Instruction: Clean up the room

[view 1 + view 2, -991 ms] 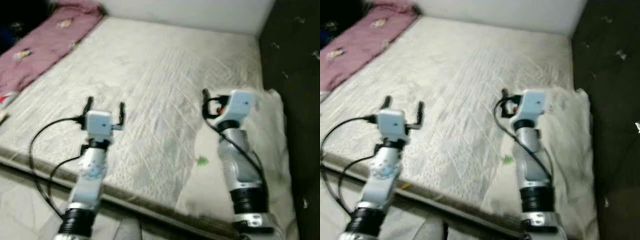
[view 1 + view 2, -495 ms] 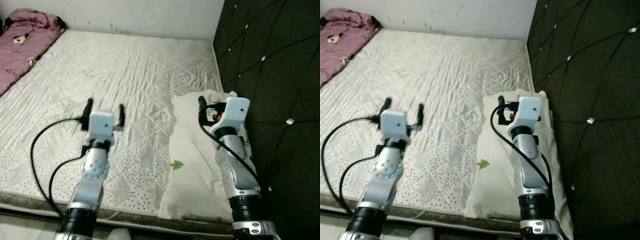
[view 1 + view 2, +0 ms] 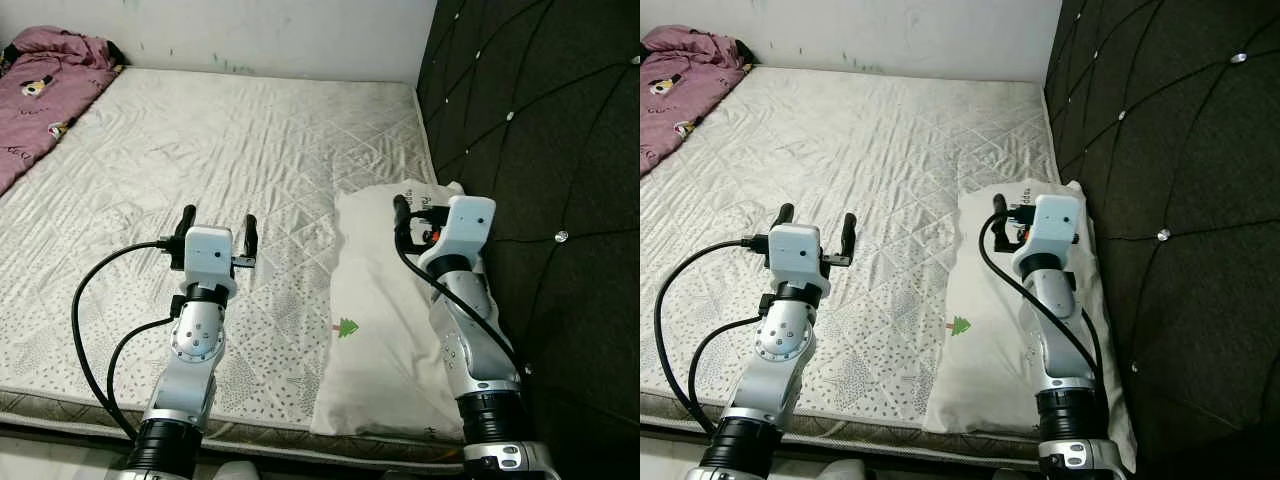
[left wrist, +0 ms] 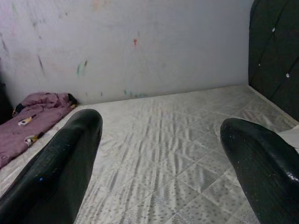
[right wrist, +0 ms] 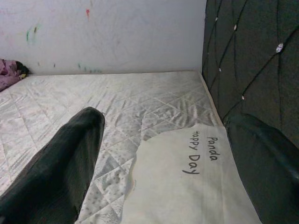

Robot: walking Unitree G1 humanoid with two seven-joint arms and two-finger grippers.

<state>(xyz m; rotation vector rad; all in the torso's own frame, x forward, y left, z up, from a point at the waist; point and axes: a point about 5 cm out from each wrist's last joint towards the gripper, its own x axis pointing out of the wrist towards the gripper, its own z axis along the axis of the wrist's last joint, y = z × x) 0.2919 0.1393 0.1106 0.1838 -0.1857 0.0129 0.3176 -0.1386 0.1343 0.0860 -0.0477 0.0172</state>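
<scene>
The white pillow [image 3: 385, 330] lies flat on the bed at about four o'clock from the mattress's middle, its long side running along the dark tufted headboard [image 3: 540, 150] and just beside it. A small green tree print [image 3: 347, 327] sits on its near half, and the words "Happy Day" and "Panda" [image 5: 201, 156] are printed in dark letters toward its far end.

The right end effector [image 5: 173, 154] hovers over the far part of the pillow, fingers spread wide apart and holding nothing. At nine o'clock from it, over the bare quilted mattress [image 3: 200, 150], the left end effector [image 3: 218, 222] is raised on its silver arm, its two black fingers [image 3: 251, 228] likewise parted and empty, with a black cable [image 3: 90, 330] looping down from it toward the near edge of the bed.

Farther out, at eleven o'clock, a crumpled maroon blanket [image 3: 45, 90] with small printed figures lies along the far left side of the mattress. Beyond the bed stands a pale wall [image 4: 140, 46] flecked with small coloured marks.
</scene>
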